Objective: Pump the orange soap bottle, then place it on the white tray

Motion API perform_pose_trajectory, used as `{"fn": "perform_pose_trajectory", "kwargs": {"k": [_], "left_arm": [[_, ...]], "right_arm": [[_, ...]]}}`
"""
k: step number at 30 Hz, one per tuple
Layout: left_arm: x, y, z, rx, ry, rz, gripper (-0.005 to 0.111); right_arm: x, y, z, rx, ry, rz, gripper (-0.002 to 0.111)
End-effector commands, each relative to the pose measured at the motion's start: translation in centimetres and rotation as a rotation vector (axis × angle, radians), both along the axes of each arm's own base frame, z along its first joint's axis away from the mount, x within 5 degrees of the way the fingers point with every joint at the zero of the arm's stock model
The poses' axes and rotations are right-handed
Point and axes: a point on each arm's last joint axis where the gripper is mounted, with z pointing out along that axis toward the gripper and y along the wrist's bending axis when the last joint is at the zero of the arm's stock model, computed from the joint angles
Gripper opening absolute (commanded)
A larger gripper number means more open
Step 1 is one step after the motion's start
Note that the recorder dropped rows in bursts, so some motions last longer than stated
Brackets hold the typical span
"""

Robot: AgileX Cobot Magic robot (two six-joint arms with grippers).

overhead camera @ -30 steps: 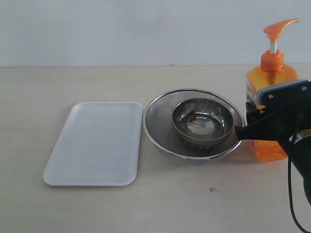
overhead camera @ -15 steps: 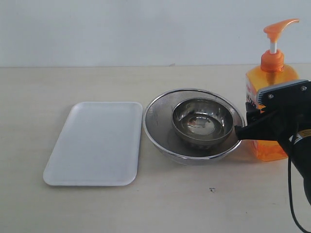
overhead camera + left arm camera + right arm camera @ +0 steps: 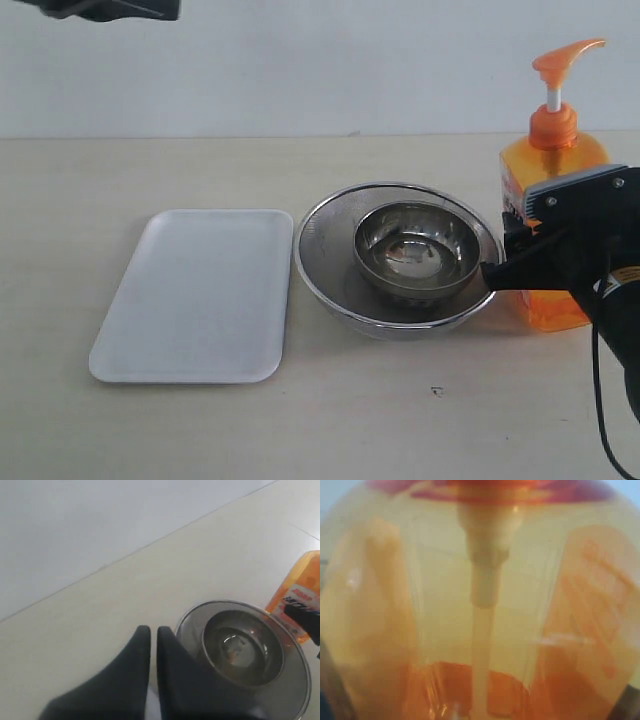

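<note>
**I've got the orange soap bottle (image 3: 548, 165) in the right gripper (image 3: 510, 268)**

On my counter (image 3: 200, 440) the white tray (image 3: 200, 295) lies left, a wide steel bowl (image 3: 322, 270) holding a smaller bowl (image 3: 415, 250) sits centre. The bottle stands upright just right of them, jaws clamped on its body. My left gripper's (image 3: 150, 640) jaws: nearly together, empty.

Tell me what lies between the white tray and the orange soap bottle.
Exterior view: a large steel bowl with a smaller steel bowl nested inside sits between white tray and orange soap bottle.
</note>
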Motion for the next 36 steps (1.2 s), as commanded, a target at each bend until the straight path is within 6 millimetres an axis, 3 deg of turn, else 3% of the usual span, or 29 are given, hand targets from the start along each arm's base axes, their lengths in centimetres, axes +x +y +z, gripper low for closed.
{"fn": "perform_pose_trajectory", "kwargs": {"k": [1, 3, 7, 13, 18, 28, 36], "left_arm": [[2.1, -4.7, 0.9, -0.027, -0.019, -0.155, 0.005], [3.1, -7.2, 1.0, -0.033, -0.023, -0.230, 0.005], [4.2, -10.2, 0.5, -0.042, -0.033, -0.287, 0.005], [4.3, -14.3, -0.3, -0.057, -0.049, -0.385, 0.005], [3.8, -16.5, -0.5, -0.082, -0.047, -0.430, 0.005], [3.1, -20.6, 1.0, -0.207, -0.090, -0.495, 0.005], [2.2, -23.6, 0.4, -0.227, -0.056, -0.576, 0.005]], "right_arm": [[0.0, 0.0, 0.6, -0.030, -0.038, 0.008, 0.000], [0.0, 0.0, 0.5, -0.040, -0.036, 0.010, 0.000], [0.0, 0.0, 0.5, -0.050, -0.036, 0.011, 0.000], [0.0, 0.0, 0.6, -0.050, -0.038, 0.010, 0.000], [0.0, 0.0, 0.6, -0.050, -0.038, 0.010, 0.000], [0.0, 0.0, 0.5, -0.050, -0.036, 0.010, 0.000], [0.0, 0.0, 0.5, -0.050, -0.036, 0.010, 0.000]]}}
